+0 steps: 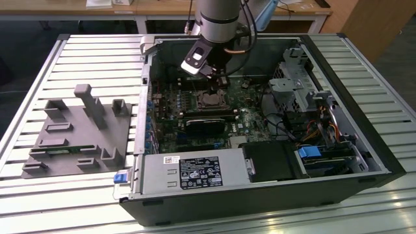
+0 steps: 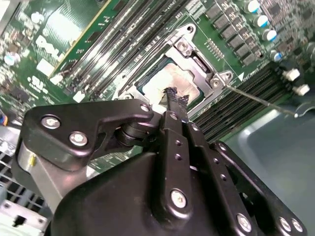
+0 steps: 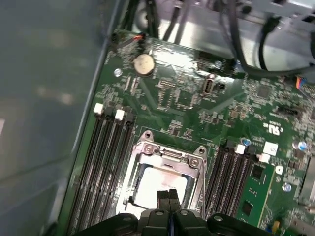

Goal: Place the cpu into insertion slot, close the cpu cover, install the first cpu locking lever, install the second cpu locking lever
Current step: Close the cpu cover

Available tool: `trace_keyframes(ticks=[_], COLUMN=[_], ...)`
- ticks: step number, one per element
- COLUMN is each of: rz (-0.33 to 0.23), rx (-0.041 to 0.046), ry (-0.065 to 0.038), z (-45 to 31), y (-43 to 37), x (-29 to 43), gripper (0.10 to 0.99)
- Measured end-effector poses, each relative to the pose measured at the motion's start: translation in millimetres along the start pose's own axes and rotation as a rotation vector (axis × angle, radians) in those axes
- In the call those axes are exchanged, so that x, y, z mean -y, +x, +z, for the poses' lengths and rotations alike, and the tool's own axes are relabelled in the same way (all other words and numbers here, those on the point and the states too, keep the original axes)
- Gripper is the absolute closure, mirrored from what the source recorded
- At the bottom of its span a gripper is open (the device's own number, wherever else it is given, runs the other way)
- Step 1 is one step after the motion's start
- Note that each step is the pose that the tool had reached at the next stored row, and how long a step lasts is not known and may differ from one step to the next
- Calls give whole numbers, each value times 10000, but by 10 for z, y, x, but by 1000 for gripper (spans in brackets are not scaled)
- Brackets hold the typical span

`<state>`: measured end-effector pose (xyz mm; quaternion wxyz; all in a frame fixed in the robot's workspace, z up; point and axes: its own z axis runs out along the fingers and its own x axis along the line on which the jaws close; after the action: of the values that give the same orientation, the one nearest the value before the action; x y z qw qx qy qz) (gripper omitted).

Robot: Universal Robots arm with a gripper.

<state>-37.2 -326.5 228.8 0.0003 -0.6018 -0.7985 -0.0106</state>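
Closing the thin silver cpu cover over the square grey cpu, it seems: your black gripper has its fingers together, and the wire lever is unlatched.

Printed labels on grey power-supply box, unreadable; white lettering on circuit board

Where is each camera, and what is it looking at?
Exterior view: off the arm, higher up, looking down into the open computer case; shows the arm and end effector.
Second wrist view: on the arm, looking past the end effector's black body at the cpu.
First wrist view: on the arm, looking at the green circuit board; end effector tips show.
Shared: both wrist views show the cpu and the end effector.
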Motion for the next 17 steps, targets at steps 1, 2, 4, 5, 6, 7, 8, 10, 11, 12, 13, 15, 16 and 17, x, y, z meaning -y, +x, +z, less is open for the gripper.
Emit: trace_keyframes(ticks=[1, 2, 4, 5, 6, 7, 8, 10, 11, 12, 13, 15, 16, 17], rz=[-179, -360, -736, -915, -1095, -1274, -1454, -1814, -2011, -2189, -2370, -2729, -2910, -3088], rx=[-2, -5, -11, -14, -17, -20, -23, -29, -32, -35, -38, -44, -47, -50], ry=[2, 5, 10, 12, 15, 17, 20, 25, 28, 30, 32, 37, 39, 41], z=[0, 0, 1, 1, 1, 1, 2, 2, 2, 2, 3, 3, 3, 4], y=[0, 0, 0, 0, 0, 0, 0, 0, 0, 0, 0, 0, 0, 0], x=[0, 0, 0, 0, 0, 0, 0, 0, 0, 0, 0, 0, 0, 0], gripper=[984, 984, 984, 984, 984, 984, 984, 984, 984, 984, 984, 984, 984, 984])
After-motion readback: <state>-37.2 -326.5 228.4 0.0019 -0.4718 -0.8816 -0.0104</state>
